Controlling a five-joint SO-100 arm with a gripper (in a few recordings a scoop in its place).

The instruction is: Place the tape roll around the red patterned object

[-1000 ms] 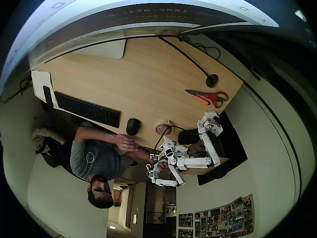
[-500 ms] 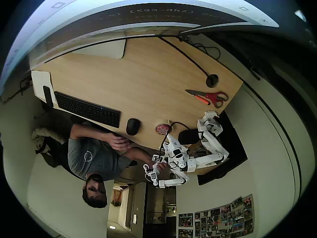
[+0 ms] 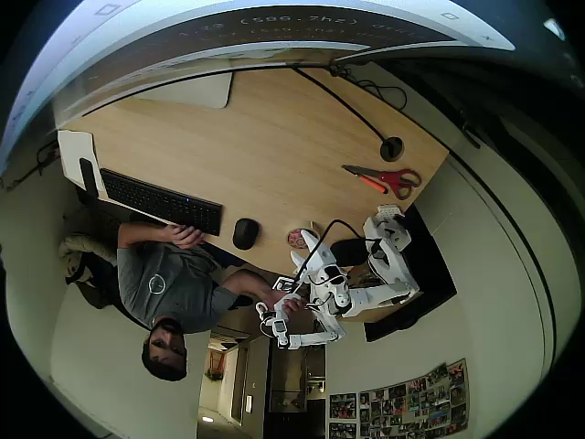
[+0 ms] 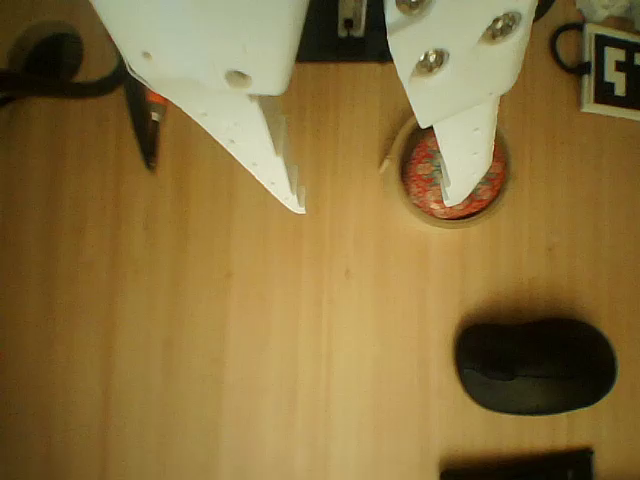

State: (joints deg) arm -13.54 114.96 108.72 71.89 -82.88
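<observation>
tape roll [image 4: 447, 215] around red patterned object [image 4: 430, 178]

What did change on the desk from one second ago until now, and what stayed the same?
The arm pulled back from the desk edge, and its gripper hangs open. The person's hand moved from beside the mouse to the keyboard. The tape roll remains around the red patterned object; the scissors stayed.

My arm [image 3: 366, 283] is white plastic in jointed segments, a black cable looping over it. My claw [image 4: 375, 200]: two white tapered fingers [image 4: 250, 130], one edge serrated; silver screws [image 4: 432, 62] stud the other finger's base.
</observation>
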